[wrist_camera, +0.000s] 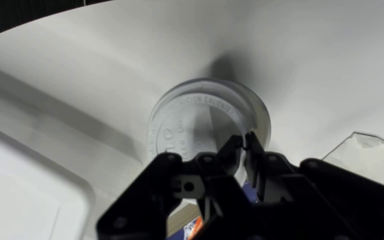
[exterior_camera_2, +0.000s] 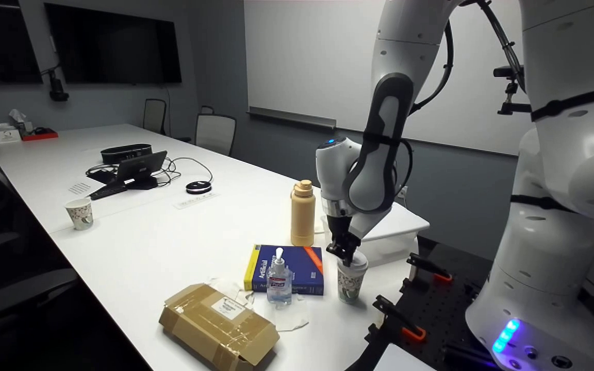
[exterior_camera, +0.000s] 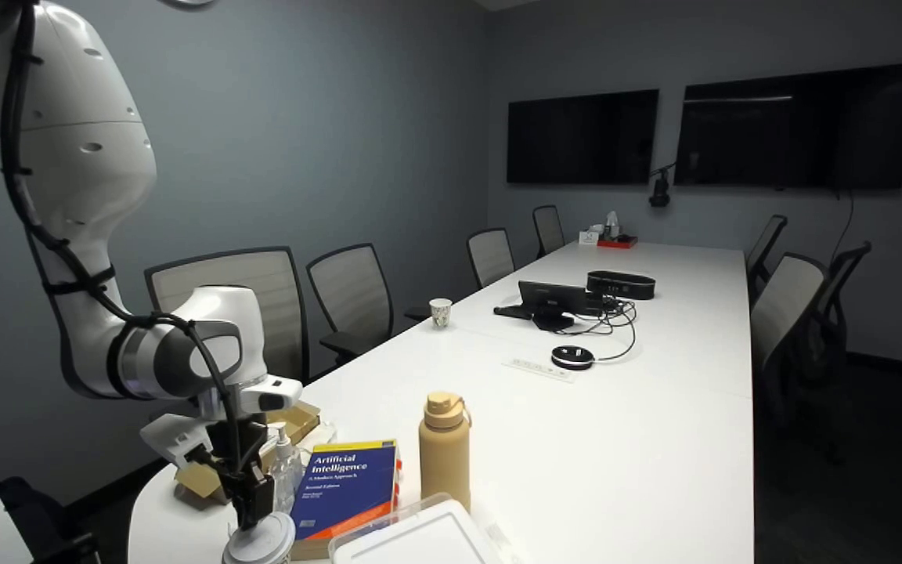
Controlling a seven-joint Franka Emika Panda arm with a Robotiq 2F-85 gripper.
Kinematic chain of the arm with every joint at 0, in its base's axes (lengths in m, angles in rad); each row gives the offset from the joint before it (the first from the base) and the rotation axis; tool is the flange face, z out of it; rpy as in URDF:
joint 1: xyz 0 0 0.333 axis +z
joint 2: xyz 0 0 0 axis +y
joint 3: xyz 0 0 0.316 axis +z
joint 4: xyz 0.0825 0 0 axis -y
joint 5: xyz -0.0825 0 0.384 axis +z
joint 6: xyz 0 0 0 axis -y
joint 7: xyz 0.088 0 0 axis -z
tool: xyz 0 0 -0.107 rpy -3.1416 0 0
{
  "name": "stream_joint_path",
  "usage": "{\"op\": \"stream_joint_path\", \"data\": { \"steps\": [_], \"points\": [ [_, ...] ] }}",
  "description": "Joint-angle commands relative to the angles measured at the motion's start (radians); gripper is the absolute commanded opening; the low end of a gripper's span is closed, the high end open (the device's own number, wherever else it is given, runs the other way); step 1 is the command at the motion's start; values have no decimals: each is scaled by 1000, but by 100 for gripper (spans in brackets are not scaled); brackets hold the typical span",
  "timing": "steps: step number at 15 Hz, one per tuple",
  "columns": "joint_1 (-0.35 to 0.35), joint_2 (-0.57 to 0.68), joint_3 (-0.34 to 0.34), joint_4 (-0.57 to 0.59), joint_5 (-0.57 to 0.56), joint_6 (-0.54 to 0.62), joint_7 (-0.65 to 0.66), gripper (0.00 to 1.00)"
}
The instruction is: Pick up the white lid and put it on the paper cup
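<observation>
Blue book (exterior_camera_2: pixel 298 265) in an exterior view, right of it the gripper (exterior_camera_2: pixel 347 262), fingers pinched on the left edge of the white lid (exterior_camera_2: pixel 360 259), lid atop the paper cup (exterior_camera_2: pixel 349 286), full seating unclear, storage box (exterior_camera_2: pixel 391 246) behind at right.

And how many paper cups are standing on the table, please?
2. One paper cup stands under the white lid and the tool; the second cup stands farther down the table, near its long edge. More could be hidden.
</observation>
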Motion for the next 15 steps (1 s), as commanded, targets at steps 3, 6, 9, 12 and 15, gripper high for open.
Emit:
{"op": "stream_joint_path", "data": {
  "steps": [3, 6, 9, 12, 15],
  "points": [
    [62, -35, -20, 10, -23, -83, 81, 2],
    [78, -47, -15, 14, -35, -116, 114, 2],
    [75, -51, -2, 16, -43, -130, 134, 2],
    [66, -45, 8, 19, -47, -130, 142, 2],
    [59, -40, 15, 20, -43, -131, 136, 2]
  ]
}}
